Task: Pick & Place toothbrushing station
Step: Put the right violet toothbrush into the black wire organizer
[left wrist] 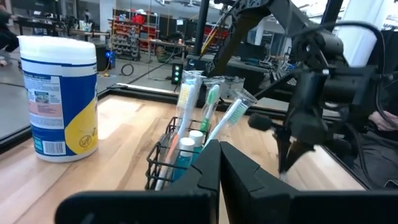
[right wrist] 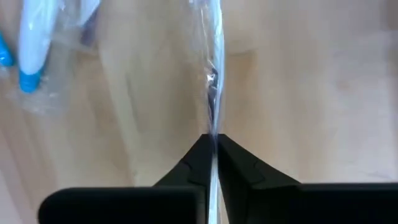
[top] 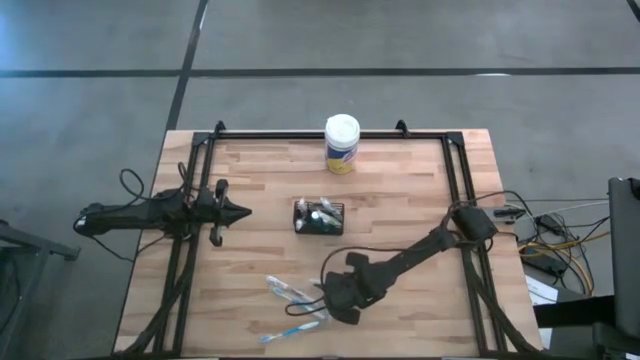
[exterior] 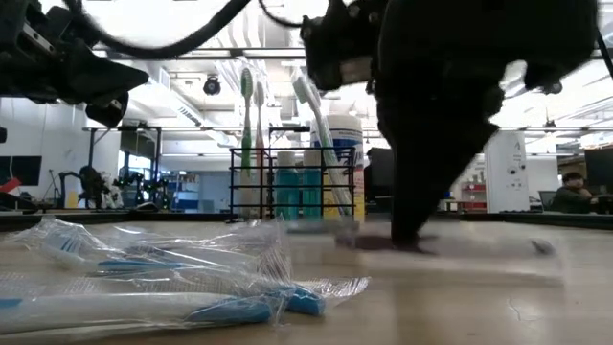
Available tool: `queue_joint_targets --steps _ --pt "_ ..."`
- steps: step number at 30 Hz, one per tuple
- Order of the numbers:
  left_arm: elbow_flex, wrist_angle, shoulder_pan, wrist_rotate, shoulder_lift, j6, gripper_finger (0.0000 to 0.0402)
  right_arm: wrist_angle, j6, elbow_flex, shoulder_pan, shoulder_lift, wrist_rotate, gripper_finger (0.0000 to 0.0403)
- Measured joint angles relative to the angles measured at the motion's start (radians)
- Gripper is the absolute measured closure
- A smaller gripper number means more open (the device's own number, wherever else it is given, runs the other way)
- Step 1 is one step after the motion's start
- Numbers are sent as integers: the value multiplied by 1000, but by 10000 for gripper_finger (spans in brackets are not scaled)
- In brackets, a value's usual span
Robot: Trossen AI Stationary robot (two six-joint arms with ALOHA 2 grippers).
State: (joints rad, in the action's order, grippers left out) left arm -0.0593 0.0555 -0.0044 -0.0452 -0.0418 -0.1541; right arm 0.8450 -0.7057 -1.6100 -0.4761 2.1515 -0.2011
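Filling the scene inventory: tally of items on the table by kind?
Black wire caddy holding toothbrushes and tubes: 1
White-lidded canister: 1
Plastic-wrapped toothbrushes lying loose: at least 3
Total: at least 5
The right gripper is shut on clear plastic wrap.

Right hand seemingly touches table near wrapped toothbrushes.

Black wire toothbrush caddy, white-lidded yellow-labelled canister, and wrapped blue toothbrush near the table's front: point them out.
Black wire toothbrush caddy (top: pixel 318 217), high view, middle of the basket.
White-lidded yellow-labelled canister (top: pixel 342 144), high view, on the lid.
Wrapped blue toothbrush (top: pixel 293 330), high view, on the handle.
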Motion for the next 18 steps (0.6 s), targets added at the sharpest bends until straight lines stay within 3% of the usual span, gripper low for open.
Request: queue_joint_targets --steps 8,13,18 --pt "0 -2 0 5 0 2 394 15 88 0 7 -176 -166 395" --pt "0 -25 -1 100 -3 53 394 -17 170 38 -12 -332 -329 395" --pt "1 -123 -9 136 -58 65 393 -297 337 202 -10 -487 -387 395"
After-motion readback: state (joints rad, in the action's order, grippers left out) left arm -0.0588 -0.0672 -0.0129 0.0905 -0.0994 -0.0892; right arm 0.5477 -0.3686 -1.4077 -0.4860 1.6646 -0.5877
